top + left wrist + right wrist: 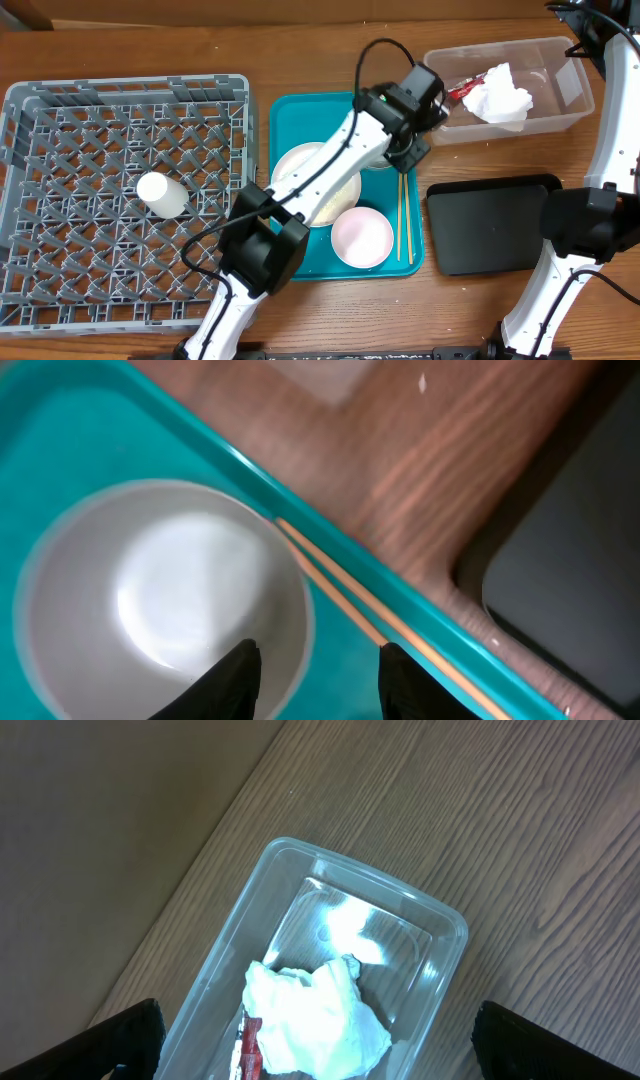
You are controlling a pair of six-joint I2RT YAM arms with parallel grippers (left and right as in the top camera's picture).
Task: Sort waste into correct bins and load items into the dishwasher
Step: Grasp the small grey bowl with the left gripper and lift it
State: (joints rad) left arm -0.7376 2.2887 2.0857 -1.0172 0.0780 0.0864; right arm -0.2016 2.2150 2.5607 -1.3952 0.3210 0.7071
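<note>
The step in hand looks to be lifting the grey bowl out of the teal tray in the middle of the table, bound for the rack by the left edge. The left gripper hangs over the bowl's rim, fingers apart, one above the inside and one outside. It should come straight down, pinch the wall only, and keep off the chopsticks (they lie just beside the bowl, along the tray's right wall). The left arm stretches from the near edge across the tray, wrist tipped down. The right gripper hovers wide open above the tub at the far right corner, which holds the napkin and wrapper.
</note>
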